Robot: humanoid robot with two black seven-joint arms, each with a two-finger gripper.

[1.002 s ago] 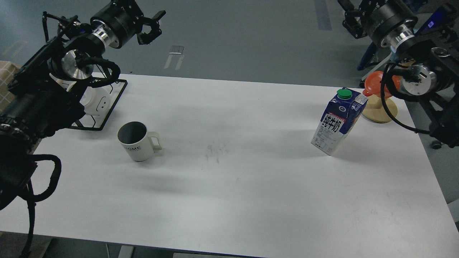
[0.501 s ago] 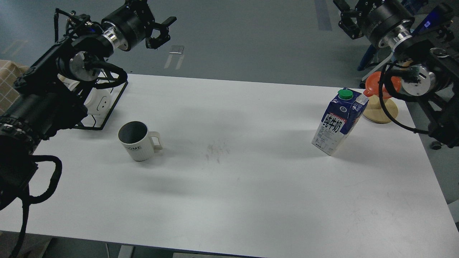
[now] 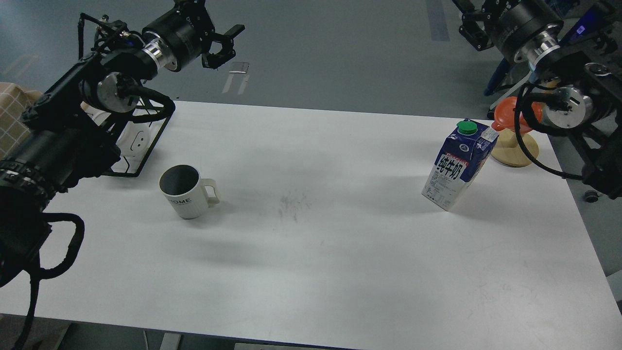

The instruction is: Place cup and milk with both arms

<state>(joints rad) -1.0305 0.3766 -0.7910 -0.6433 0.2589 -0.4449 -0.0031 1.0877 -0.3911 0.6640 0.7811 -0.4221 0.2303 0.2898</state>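
Head view: our left gripper [image 3: 224,41] hung with jaws apart, well beyond the cup [image 3: 183,191]; right gripper [image 3: 470,26] was cut off, jaw state unclear. Cup sat far left of the carton [image 3: 459,165], both upright. Risk: tall carton could tip if nudged. White table [image 3: 311,272], grey floor.

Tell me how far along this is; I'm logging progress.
Nothing looks done. The cup and milk carton stand untouched on the table. The left end effector hangs open above the far edge; the right end effector is raised, holding nothing. Both grasps and placements remain.
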